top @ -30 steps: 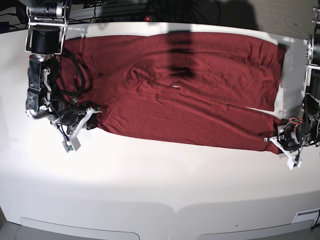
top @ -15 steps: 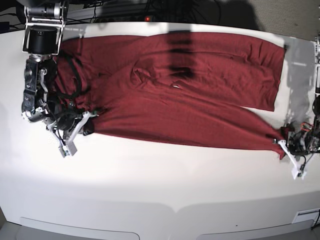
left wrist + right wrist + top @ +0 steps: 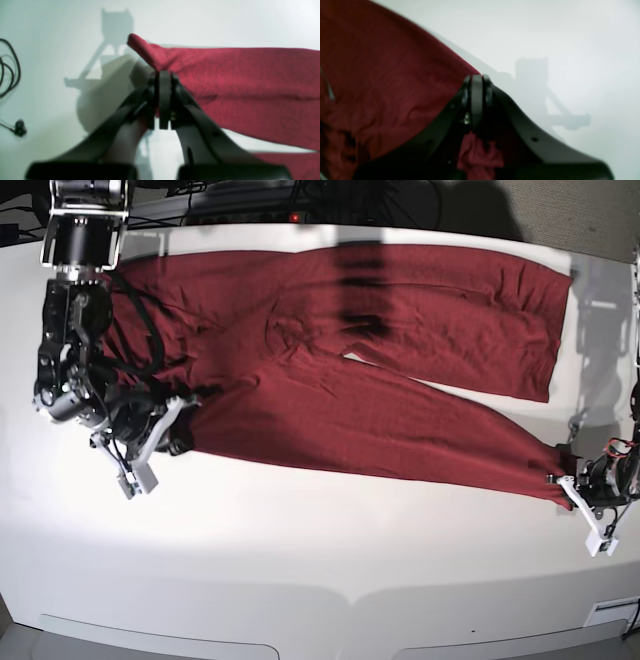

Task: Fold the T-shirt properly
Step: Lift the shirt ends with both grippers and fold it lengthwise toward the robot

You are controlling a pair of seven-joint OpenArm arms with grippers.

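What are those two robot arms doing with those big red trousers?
They are folding them. The dark red trousers lie spread across the white table. Each arm has pinched one end of the trousers' near edge: the left gripper has its fingers shut on a corner of cloth, and the right gripper is shut on the other end. The near edge hangs stretched between them. The fold is not made yet.

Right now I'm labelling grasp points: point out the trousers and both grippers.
trousers (image 3: 400, 415): base view, middle of the spread fabric.
left gripper (image 3: 162, 75): left wrist view, closed fingertips pinching the fabric corner.
right gripper (image 3: 476, 78): right wrist view, closed fingertips at the fabric edge.
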